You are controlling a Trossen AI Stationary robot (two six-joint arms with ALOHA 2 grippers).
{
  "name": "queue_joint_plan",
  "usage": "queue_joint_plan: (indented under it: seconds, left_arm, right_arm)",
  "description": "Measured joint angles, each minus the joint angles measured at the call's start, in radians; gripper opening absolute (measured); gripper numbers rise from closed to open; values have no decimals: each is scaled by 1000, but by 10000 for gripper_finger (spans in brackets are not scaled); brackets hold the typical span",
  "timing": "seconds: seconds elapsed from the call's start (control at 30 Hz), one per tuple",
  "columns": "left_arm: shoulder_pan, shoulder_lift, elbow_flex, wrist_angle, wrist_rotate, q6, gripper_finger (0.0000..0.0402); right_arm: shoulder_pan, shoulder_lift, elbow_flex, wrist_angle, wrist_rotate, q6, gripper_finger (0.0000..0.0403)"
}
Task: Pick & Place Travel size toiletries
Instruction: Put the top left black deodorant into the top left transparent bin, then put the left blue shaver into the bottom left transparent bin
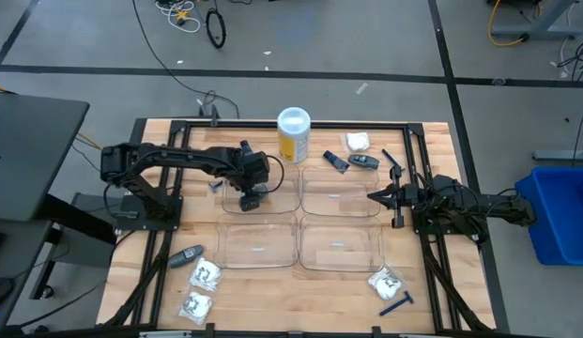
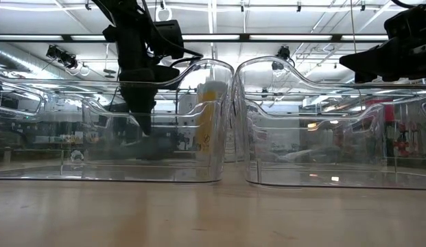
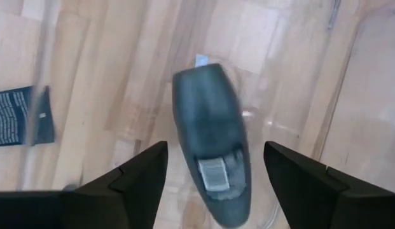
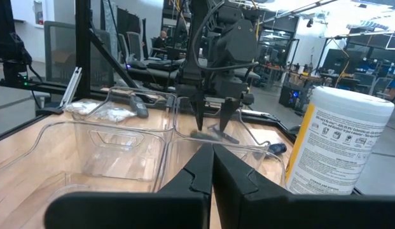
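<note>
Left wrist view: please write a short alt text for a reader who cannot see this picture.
A grey oval stick lies in a clear plastic tray on the wooden table, seen from above. The left gripper has its two dark fingers open, one on each side of the stick, not touching it. A dark blue flat tube lies at the edge of the picture.

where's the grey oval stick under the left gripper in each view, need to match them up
High view: hidden beneath the left gripper, in the far-left clear tray.
Low view: blurred dark shape through the tray wall, below the fingertips; uncertain.
Left wrist view: grey oval stick, centre, between open fingers.
Right wrist view, under the far gripper.
Shared landmark: yellow canister.
</note>
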Motion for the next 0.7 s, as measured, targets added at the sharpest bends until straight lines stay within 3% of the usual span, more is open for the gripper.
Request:
queue_joint_plan:
  seconds: [0.43, 0.7]
  left_arm:
    - [-19, -3, 0, -1, -16, 1, 272]
    - [-19, -80, 30, -41, -21, -13, 272]
  right_arm:
    - [0, 0, 0, 0, 0, 0, 12]
    - [0, 0, 0, 0, 0, 0, 12]
